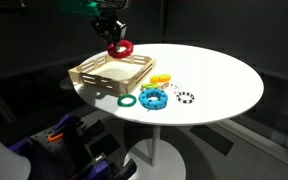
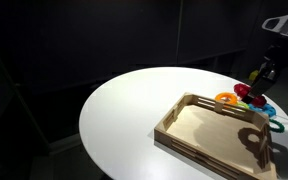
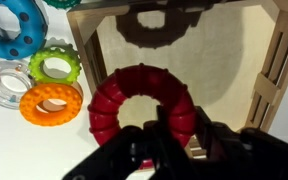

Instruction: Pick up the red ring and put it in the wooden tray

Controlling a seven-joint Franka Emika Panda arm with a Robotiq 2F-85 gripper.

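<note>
My gripper (image 3: 172,128) is shut on the red ring (image 3: 134,95), gripping its right side. In the wrist view the ring hangs above the near edge of the wooden tray (image 3: 274,60), and its shadow falls on the tray floor. In both exterior views the red ring (image 1: 121,47) (image 2: 245,92) is held in the air over the tray (image 1: 89,72) (image 2: 184,135), near one of its ends. The gripper (image 1: 112,40) (image 2: 262,75) hangs from the dark arm above.
The tray sits on a round white table (image 1: 224,80). Beside the tray lie a blue spotted ring (image 3: 9,35), a green ring (image 3: 54,65), an orange ring (image 3: 52,100) and a clear ring (image 3: 2,85). In an exterior view a green ring (image 1: 128,100) lies near the table edge.
</note>
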